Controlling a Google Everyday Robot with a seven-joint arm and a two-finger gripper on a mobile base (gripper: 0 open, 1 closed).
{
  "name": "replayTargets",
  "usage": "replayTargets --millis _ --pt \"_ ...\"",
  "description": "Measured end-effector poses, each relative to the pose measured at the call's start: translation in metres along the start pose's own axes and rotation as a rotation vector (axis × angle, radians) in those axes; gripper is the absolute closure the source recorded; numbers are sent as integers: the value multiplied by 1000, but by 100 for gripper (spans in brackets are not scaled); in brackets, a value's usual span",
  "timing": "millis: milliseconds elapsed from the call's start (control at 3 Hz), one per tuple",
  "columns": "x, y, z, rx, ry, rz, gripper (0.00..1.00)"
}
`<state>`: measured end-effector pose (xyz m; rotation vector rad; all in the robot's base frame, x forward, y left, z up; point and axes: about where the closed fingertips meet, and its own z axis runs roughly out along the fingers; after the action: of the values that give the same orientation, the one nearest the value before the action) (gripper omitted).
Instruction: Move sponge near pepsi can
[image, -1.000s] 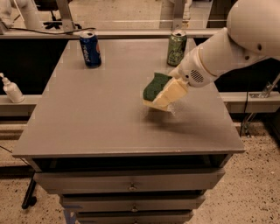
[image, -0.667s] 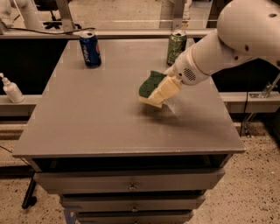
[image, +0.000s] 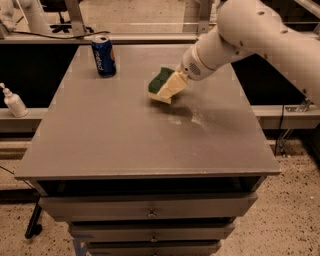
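The arm (image: 260, 35) is a thick, glossy white shell of smooth, rounded segments, with a few small dark holes dotting its upper side. Its wrist narrows to a round grey perforated disc (image: 194, 70). The gripper (image: 171, 86), cream and wedge-shaped, sits over the far middle of the table (image: 125, 140), clamped on the sponge (image: 159, 80).

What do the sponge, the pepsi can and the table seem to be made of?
The sponge looks like a rough dark green scouring layer on pale yellow foam, matte; the gripper holds it over the table. The pepsi can is probably thin metal: glossy blue print, silver top. The table is smooth grey with soft reflections, perhaps painted metal or laminate.
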<state>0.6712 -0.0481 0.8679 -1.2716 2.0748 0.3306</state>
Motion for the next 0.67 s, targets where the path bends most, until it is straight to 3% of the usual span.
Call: replayTargets --millis 333,667 --pt "-32 -31 28 26 -14 -15 100" --pt "-66 -46 47 35 -38 -31 100"
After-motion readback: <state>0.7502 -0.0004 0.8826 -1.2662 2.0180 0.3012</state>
